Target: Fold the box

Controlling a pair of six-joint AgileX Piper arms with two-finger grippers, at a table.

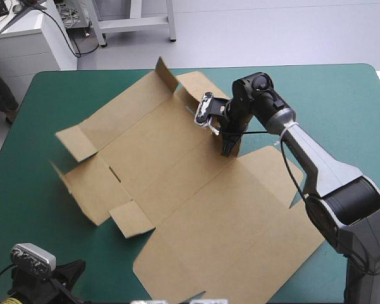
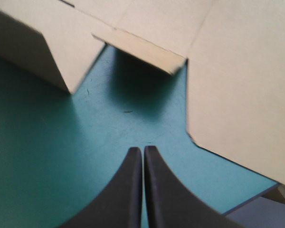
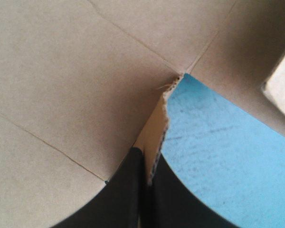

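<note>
Table (image 1: pixel 342 107), teal-green cover, carries the work piece.

Box (image 1: pixel 196 209): one cut sheet of brown board, mostly flat. It runs diagonally from the far left of the table to the near right. The biggest panel lies fully flat at the near right. The far flap (image 1: pixel 166 73) stands up at the far edge. The left flap (image 1: pixel 76 140) is partly lifted, and the small tab (image 1: pixel 132 218) on the near-left edge rises slightly.

Right gripper (image 1: pixel 229 147): down at the sheet's right edge, at the notch where the middle panels meet the big near panel. In its wrist view the black fingers are all but together, pinching a thin side flap (image 3: pixel 154 128) of the board. That flap's free edge looks ragged.

Left gripper (image 2: pixel 143 151): fingers pressed into one pointed arch with nothing between them. It sits over bare cover at the near-left side of the box, with the small tab ahead of it.

Handling (judgement):
- The sheet is probably light, stiff across its panels, and willing to bend only along the scored creases.
- Edges are thin and likely to crush or tear under a hard pinch.
- The sheet will probably slide on the cover if pushed unpinned.
- Best hold is a flap's free edge close to its crease. A flat panel middle offers the fingers no purchase.
</note>
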